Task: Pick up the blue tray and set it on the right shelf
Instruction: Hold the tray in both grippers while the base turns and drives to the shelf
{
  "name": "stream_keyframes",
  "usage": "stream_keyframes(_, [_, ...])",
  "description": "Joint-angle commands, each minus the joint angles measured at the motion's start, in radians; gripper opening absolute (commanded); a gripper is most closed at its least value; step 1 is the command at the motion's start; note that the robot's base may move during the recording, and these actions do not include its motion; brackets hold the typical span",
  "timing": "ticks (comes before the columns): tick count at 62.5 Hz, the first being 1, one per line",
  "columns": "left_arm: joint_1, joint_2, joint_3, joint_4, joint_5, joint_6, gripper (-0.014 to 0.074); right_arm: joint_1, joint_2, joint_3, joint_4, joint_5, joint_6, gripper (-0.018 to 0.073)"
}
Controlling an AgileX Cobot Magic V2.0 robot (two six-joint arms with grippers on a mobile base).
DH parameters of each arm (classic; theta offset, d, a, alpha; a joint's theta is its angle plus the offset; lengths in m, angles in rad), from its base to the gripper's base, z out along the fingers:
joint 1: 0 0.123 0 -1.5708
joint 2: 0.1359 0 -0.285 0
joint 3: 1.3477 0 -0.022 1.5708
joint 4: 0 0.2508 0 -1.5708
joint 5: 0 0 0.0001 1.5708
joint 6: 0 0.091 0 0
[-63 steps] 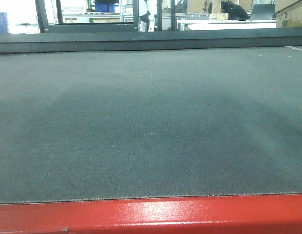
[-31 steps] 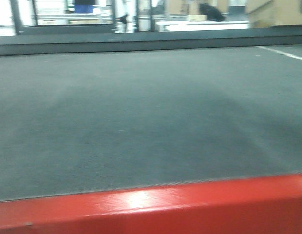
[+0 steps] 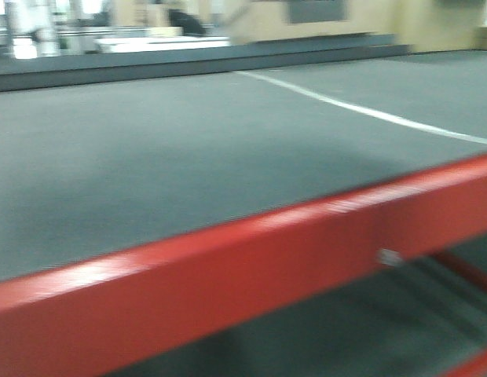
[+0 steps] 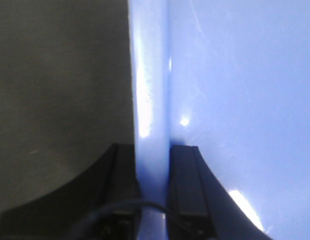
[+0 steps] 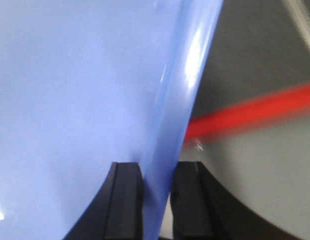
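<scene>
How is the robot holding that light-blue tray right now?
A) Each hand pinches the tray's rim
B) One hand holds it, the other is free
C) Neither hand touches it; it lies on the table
A: the two wrist views show the rim of the blue tray clamped in the left hand on one side and in the right hand on the other.

The table (image 3: 228,267) has a glossy red front edge that slants across the front view, low at the left and higher at the right. A dark grey woven mat (image 3: 149,157) covers the top right up to that edge. A thin white stripe (image 3: 369,112) crosses the mat from the far edge towards the front edge. Along the far edge runs a raised dark ledge (image 3: 188,63). Under the front edge, a lower dark level (image 3: 361,314) shows, blurred.
</scene>
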Motion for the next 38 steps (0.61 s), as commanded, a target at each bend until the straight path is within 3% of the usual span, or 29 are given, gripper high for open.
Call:
stream_keyframes(1, [-0.005, -0.035, -0.033, 0.034, 0.081, 0.014, -0.0048, -0.001, -0.032, -0.029, -0.023, -0.063, -0.030, 0.0057])
stream_keyframes(38, [-0.005, -0.035, -0.033, 0.034, 0.081, 0.014, -0.0048, -0.001, -0.032, -0.029, -0.023, -0.063, -0.030, 0.0057])
